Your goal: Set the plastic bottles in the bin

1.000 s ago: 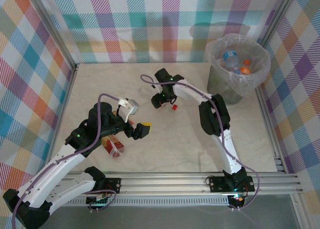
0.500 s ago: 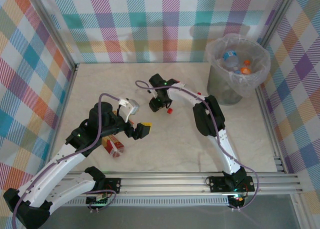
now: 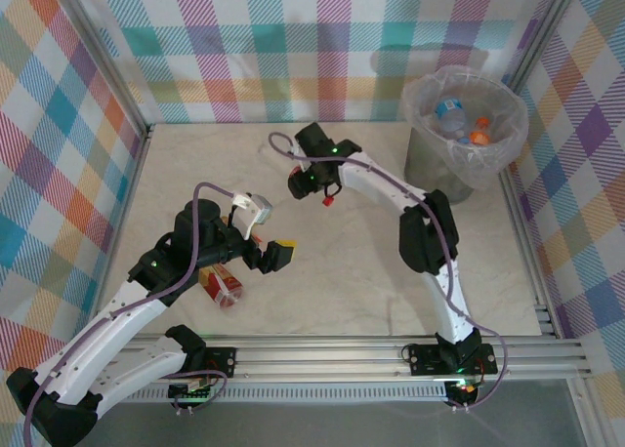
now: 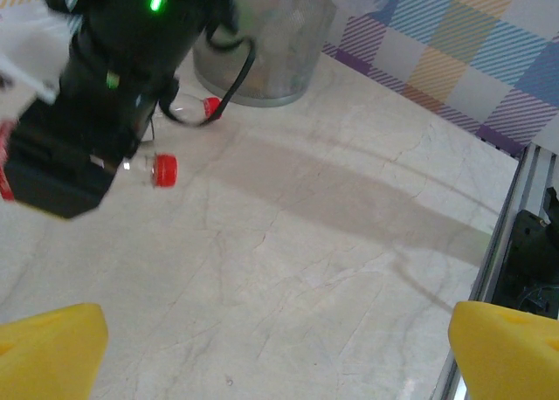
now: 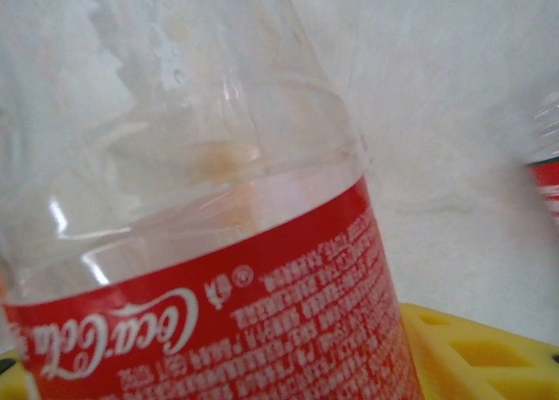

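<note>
The right gripper (image 3: 312, 187) clamps a clear bottle (image 5: 218, 243) at mid-table, well left of the bin (image 3: 427, 164). Its red label reads "Coca-Cola" in white script; the small print is too blurred to read. The left gripper (image 4: 279, 352) hangs with jaws wide, holding nothing, near a second bottle (image 3: 221, 286), perhaps Coke too.

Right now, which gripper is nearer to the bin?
Right. The right gripper, holding a Coca-Cola bottle, is at mid-table, left of the bin; the left gripper sits farther off, nearer the front-left, fingers open.
</note>
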